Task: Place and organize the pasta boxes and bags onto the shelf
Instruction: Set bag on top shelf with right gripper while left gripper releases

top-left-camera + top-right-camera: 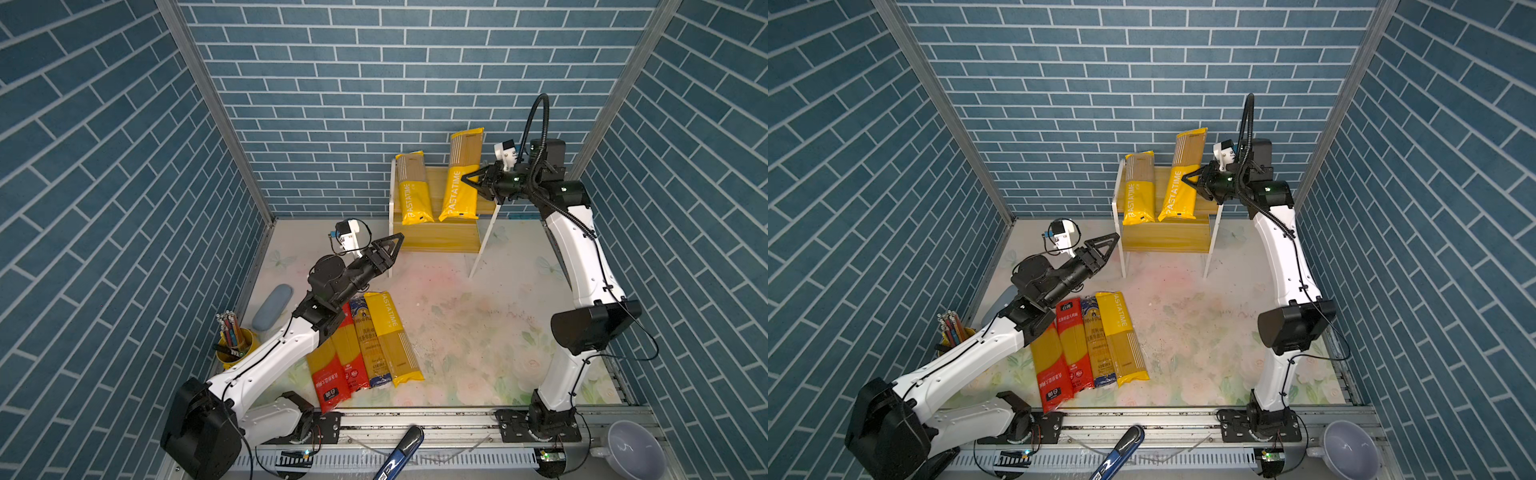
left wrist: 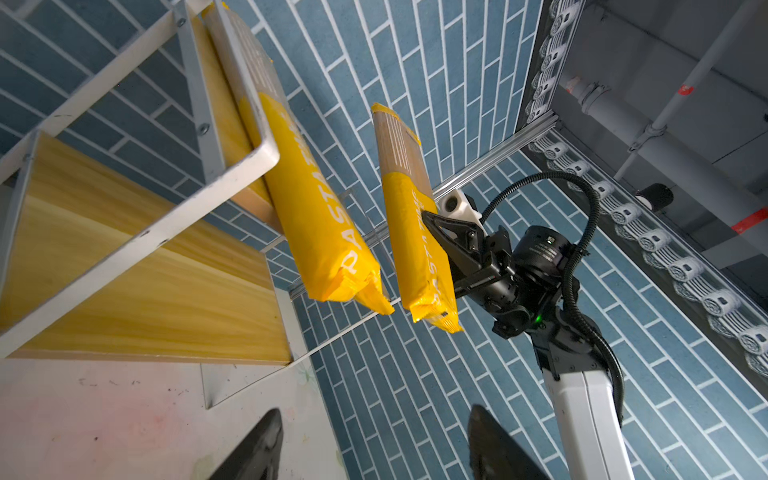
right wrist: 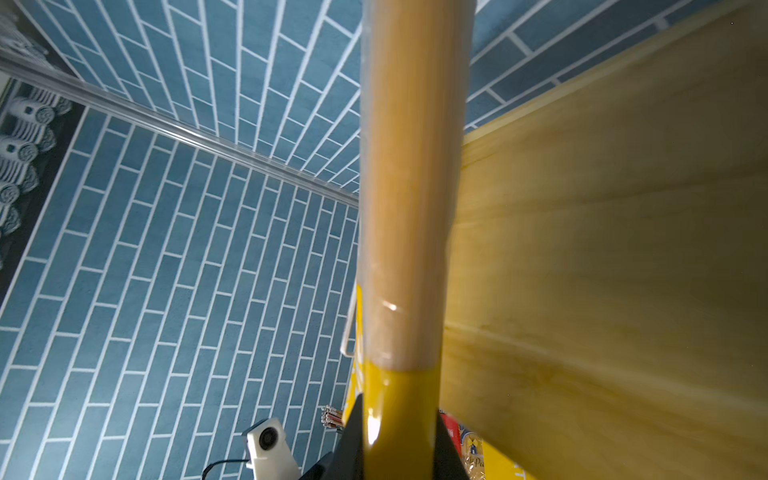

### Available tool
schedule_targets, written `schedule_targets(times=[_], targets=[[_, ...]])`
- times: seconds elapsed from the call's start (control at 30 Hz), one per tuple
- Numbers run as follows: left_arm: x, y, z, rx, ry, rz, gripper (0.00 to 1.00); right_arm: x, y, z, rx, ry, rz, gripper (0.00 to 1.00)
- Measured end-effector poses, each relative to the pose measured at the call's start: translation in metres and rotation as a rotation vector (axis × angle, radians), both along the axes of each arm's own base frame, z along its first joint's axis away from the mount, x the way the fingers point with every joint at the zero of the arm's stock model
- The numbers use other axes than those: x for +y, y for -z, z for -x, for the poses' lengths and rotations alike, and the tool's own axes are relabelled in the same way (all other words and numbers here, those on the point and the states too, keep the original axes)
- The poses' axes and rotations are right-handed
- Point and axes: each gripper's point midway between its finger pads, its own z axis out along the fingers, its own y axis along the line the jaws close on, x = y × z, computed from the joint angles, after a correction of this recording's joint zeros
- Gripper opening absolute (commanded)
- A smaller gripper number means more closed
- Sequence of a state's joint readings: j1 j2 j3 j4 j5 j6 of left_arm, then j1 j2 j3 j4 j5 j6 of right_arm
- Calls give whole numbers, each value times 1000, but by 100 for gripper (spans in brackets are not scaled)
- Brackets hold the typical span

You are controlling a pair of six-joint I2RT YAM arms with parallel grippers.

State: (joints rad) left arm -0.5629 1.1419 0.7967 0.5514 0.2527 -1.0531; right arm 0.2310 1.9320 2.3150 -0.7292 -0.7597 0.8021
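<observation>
R gripper (image 1: 470,181) clamps a yellow PASTATIME pack (image 1: 457,197), tilted over shelf (image 1: 440,240) top board, just right of 2nd yellow pack (image 1: 411,189) resting there. L gripper (image 1: 395,243) open, empty, by shelf's front-left leg. Four more packs (image 1: 370,345) lie on bench (image 1: 478,332) in front of shelf.

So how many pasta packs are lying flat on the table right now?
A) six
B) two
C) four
C: a red-ended pack, a second red-ended pack, a dark-blue-ended pack and a yellow pack lie side by side on the table; the right gripper grips a fifth pack at the shelf.
</observation>
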Motion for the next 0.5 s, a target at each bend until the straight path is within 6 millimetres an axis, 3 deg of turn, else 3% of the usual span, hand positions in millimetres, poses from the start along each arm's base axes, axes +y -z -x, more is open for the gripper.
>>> schedule_targets(times=[0.17,0.27,0.5], targets=[[2,4,7,12,-8,-10,71,8,35,-22,112,-45,-6,0],[0,5,8,13,-5,-14,71,14,41,-29,129,-71,-16,0],[-15,17,10,39,19,-34,71,25,44,-25,110,-92,12,0]])
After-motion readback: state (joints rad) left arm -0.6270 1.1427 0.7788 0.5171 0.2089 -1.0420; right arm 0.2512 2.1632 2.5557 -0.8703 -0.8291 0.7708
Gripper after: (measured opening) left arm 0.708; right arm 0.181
